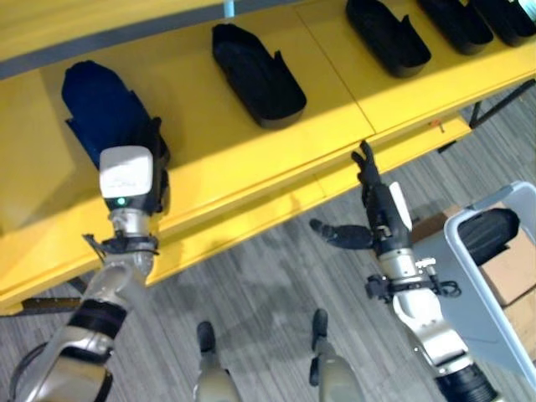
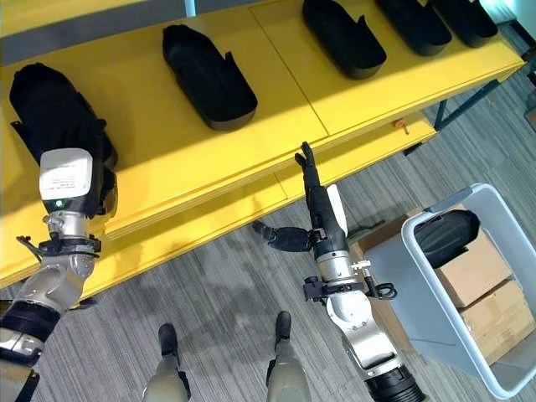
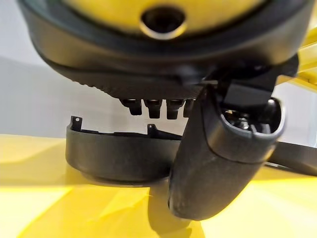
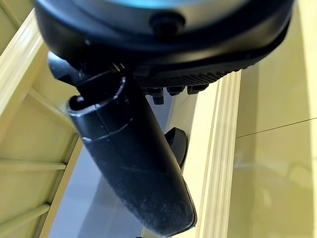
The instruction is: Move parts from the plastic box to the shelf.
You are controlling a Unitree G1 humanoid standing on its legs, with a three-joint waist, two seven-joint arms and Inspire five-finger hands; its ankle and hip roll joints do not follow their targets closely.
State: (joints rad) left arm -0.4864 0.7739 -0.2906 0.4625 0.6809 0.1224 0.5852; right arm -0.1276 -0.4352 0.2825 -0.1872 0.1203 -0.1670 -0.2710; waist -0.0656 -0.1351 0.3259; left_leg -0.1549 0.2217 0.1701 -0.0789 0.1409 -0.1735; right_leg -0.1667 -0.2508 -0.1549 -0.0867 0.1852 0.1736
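Observation:
Several black shell-shaped parts lie in a row on the yellow shelf. My left hand rests at the near end of the leftmost part, open. In the left wrist view that part sits flat on the shelf just past the straight fingers and the thumb, untouched. My right hand hangs open and empty in front of the shelf's lower edge, fingers straight up, thumb out to the left. One more black part lies in the grey plastic box at the lower right.
Other parts lie further along the shelf. Cardboard boxes sit in the plastic box beside the part. A dark shelf leg stands at the right. Grey floor lies between shelf and box.

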